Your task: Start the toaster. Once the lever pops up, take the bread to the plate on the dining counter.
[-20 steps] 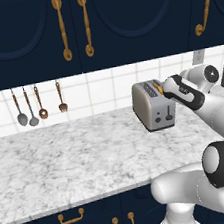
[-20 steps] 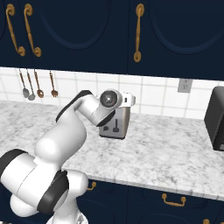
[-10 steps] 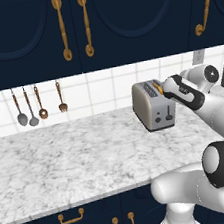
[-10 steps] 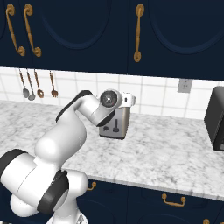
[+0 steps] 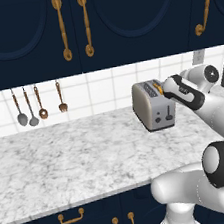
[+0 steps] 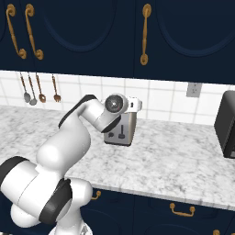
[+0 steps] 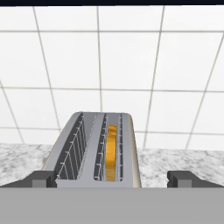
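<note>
Open end effector right by the toaster, bread down in its slot.

The end effector (image 7: 112, 179) is spread wide, grasping nothing, near the toaster (image 5: 154, 105) near the middle of the bench (image 5: 64, 156). It could slip past the little lever (image 5: 169, 110) and shove the toaster instead. The hand view looks down at the bread (image 7: 111, 153) in 1 of 2 slots; the left base view shows the lever end.

hidden: bread (image 7: 111, 153) lower part in toaster (image 7: 94, 151) slot | toaster front cut off
</note>
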Robot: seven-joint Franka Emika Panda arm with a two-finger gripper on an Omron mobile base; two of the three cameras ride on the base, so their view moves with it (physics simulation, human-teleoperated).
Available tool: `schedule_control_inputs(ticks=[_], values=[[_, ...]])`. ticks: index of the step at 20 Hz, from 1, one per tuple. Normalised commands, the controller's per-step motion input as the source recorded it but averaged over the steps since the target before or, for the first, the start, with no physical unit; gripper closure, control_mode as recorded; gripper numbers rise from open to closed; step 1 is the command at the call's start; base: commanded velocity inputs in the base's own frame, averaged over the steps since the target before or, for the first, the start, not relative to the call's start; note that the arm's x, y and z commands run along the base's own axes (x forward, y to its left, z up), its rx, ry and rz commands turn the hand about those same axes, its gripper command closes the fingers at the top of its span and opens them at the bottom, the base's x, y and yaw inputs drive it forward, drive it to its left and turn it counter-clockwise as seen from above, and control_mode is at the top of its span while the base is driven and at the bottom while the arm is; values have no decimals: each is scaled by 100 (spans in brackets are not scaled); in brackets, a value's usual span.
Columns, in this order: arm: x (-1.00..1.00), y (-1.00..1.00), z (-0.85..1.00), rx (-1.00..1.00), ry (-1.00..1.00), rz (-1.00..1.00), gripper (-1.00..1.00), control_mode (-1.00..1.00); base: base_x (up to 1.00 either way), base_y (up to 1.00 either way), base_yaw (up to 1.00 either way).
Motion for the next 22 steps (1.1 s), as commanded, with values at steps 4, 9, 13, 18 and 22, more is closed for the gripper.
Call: schedule_control_inputs(ticks=[4,9,13,18,22], values=[[0,0,0,0,0,0,-100,-100,0,0,0],[0,0,0,0,0,0,-100,-100,0,0,0],[0,0,0,0,0,0,-100,-100,0,0,0],[0,0,0,0,0,0,-100,-100,0,0,0],[0,0,0,0,0,0,-100,-100,0,0,0]])
